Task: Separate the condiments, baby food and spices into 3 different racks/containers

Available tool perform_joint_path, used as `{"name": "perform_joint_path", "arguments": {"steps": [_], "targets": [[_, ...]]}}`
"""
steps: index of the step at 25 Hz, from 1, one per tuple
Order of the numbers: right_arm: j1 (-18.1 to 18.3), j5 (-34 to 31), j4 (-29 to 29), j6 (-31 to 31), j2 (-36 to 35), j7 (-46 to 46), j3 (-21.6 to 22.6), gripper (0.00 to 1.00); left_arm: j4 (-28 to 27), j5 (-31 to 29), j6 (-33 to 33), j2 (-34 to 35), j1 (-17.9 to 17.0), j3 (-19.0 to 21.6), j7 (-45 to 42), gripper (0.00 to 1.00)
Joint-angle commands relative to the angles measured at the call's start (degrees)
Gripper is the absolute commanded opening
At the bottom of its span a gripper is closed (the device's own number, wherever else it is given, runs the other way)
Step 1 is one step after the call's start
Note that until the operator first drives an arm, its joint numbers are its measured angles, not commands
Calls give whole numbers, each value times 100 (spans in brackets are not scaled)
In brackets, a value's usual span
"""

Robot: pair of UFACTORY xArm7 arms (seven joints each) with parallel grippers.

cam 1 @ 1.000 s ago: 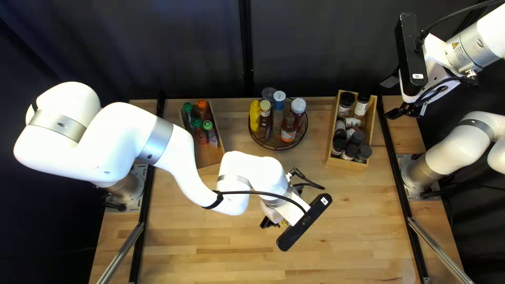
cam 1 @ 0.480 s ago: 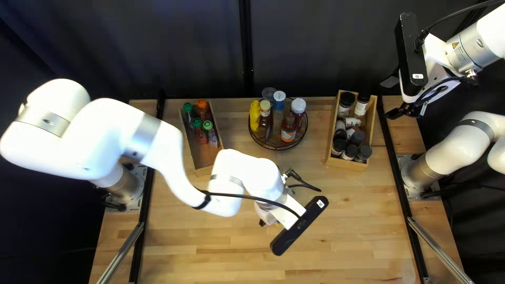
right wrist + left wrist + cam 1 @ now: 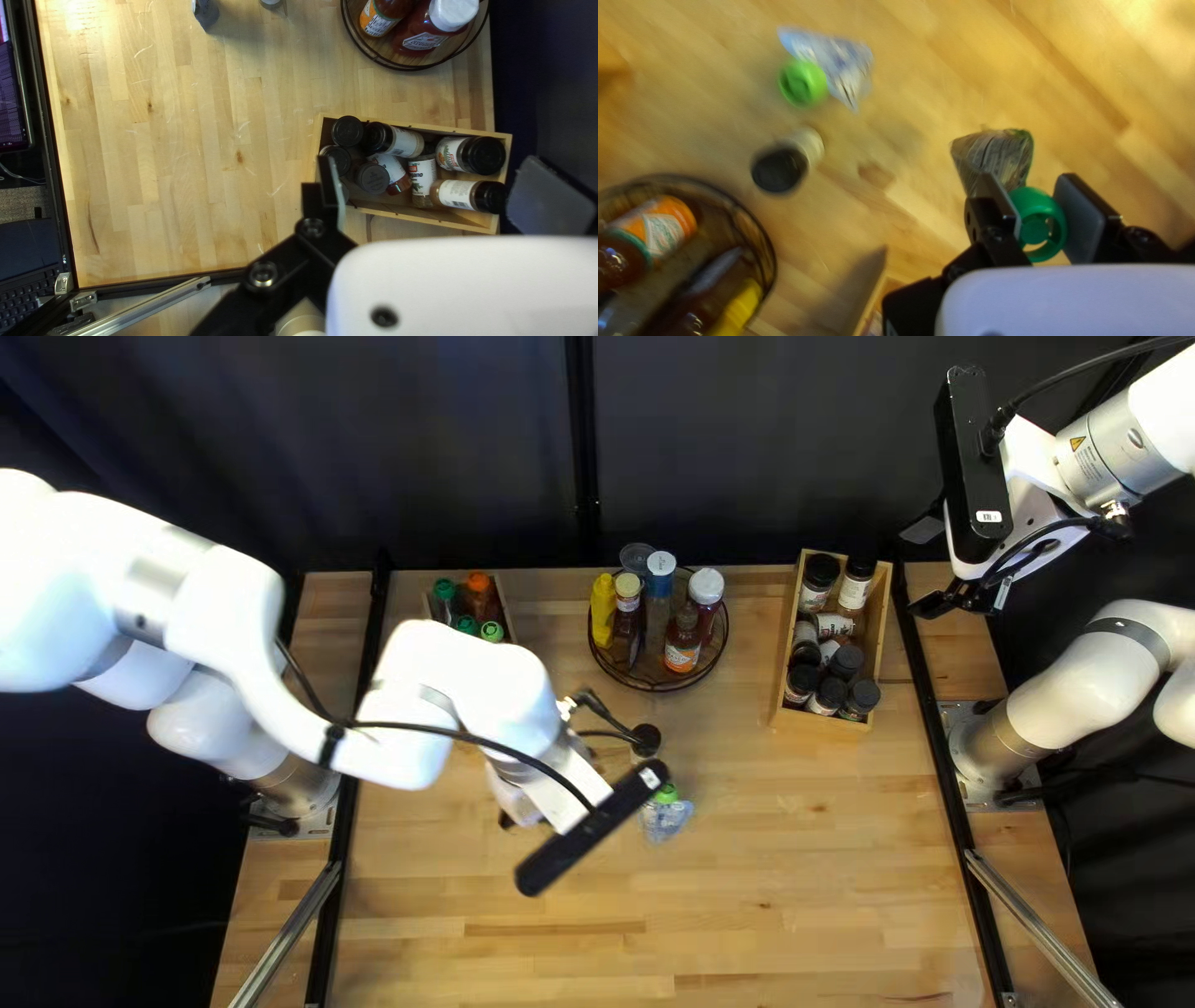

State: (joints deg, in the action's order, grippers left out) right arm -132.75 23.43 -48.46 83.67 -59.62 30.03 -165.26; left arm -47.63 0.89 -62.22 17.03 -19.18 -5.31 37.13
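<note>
Pouch [image 3: 993, 155] with a dark green cap [image 3: 1028, 200] was in my left gripper [image 3: 506, 819], its cap pinched between both fingers. Another pouch [image 3: 847, 62] lay near a black-topped jar [image 3: 779, 168]. My right gripper [image 3: 924, 569] had its fingers spread wide.

Left arm [image 3: 218, 604] and right arm [image 3: 1071, 691]: smooth white, rounded housings with silver-grey bands [image 3: 156, 579]. A black strap [image 3: 330, 744] secures a black cable [image 3: 496, 751] on the left arm. The right arm's silver collar [image 3: 1117, 448] carries a triangular yellow sticker [image 3: 1078, 444] (small printed lines adjoin it). Each arm bears a long black bar [image 3: 977, 461] with a small white label [image 3: 987, 517]. Left hand [image 3: 507, 819] and right hand [image 3: 952, 600]: black links, dark grey pads [image 3: 548, 196], round metal screws [image 3: 263, 274].
</note>
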Motion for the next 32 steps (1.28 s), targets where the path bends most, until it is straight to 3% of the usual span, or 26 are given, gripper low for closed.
{"name": "perform_joint_path", "arguments": {"steps": [1,9,17,21,26,28,29,30,32], "targets": [[0,0,0,0,0,0,0,100,445,-162,-295,540,197,-186,141,0],[0,0,0,0,0,0,0,100,1229,-549,-517,1678,837,-852,626,0],[0,0,0,0,0,0,0,100,1694,-951,-274,1843,1358,-1638,1352,0],[0,0,0,0,0,0,0,100,1845,-1090,-29,1699,1443,-1743,1410,0],[0,0,0,0,0,0,0,100,2153,-1527,277,1808,1694,-1597,1141,0],[0,0,0,0,0,0,0,100,2229,-1695,380,1801,1774,-1471,914,12],[0,0,0,0,0,0,0,100,2255,-1773,405,1802,1808,-1379,767,85],[0,0,0,0,0,0,0,100,2275,-1847,424,1811,1840,-1263,576,95],[0,0,0,0,0,0,0,100,2286,-1899,417,1849,1858,-1099,319,100]]}}
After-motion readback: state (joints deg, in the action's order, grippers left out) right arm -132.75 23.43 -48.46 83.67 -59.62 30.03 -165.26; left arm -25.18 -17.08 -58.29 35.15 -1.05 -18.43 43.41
